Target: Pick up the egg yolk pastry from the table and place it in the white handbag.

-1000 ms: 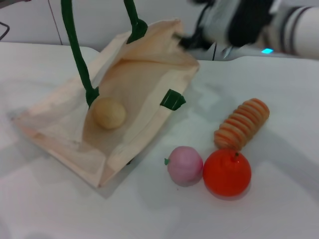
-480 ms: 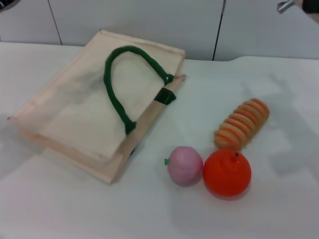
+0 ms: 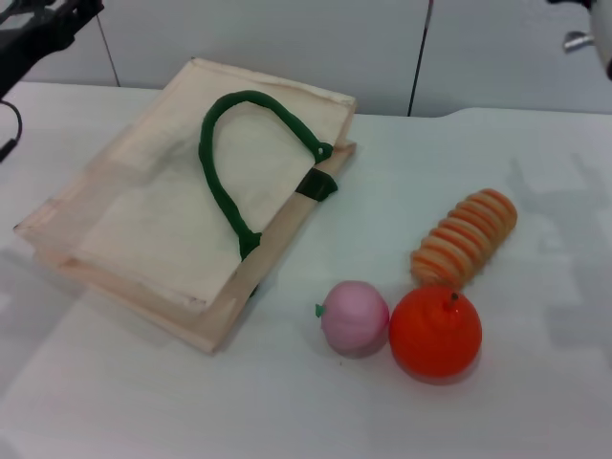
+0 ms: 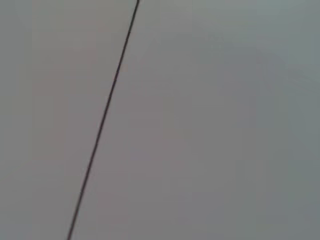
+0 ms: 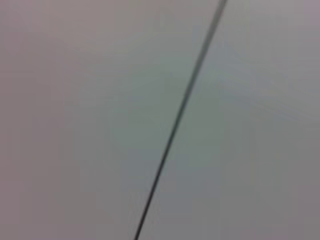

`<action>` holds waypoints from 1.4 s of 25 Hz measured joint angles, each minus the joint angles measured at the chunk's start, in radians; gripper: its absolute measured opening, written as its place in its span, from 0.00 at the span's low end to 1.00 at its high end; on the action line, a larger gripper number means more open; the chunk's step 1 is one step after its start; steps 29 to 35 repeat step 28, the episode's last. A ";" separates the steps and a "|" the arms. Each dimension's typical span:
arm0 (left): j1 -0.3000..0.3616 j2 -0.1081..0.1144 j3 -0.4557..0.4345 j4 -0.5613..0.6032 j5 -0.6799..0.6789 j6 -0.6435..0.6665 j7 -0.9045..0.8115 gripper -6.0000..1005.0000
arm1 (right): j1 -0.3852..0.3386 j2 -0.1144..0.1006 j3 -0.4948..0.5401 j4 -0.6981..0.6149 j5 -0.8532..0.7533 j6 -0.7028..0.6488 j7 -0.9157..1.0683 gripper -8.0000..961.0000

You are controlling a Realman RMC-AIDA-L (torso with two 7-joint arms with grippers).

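The white handbag (image 3: 153,225) lies flat and closed on the table's left half, with its dark green handle (image 3: 218,182) looped across its top. The egg yolk pastry is hidden in every view. Part of my left gripper (image 3: 43,29) shows as a dark frame in the far left corner, raised above and beyond the bag. Only a sliver of my right gripper (image 3: 579,38) shows at the far right corner, well away from everything. Both wrist views show only a grey wall with a dark seam.
A pink round fruit (image 3: 355,318) with a green tip touches an orange fruit (image 3: 435,332) at the front right. An orange-and-cream spiral bread (image 3: 465,237) lies just behind them. The white table (image 3: 535,411) runs back to a panelled wall.
A second ago the bag was held open by its handles with the pastry lying inside. It has since dropped flat and closed. Both arms have moved away to the far corners.
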 joint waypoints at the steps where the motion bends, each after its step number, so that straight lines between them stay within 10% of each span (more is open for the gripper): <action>1: 0.007 0.001 0.000 0.032 -0.022 -0.015 0.053 0.85 | 0.003 -0.001 0.001 0.026 -0.024 -0.013 0.056 0.92; 12: 0.047 0.001 -0.001 0.226 -0.192 -0.086 0.448 0.84 | 0.072 -0.011 0.100 0.498 -0.630 -0.391 0.963 0.92; 22: 0.066 -0.001 -0.001 0.352 -0.282 -0.089 0.727 0.84 | 0.119 -0.013 0.225 0.822 -0.682 -0.690 1.186 0.92; 35: 0.089 -0.002 -0.001 0.435 -0.357 -0.087 0.876 0.84 | 0.120 -0.018 0.269 0.873 -0.680 -0.697 1.201 0.92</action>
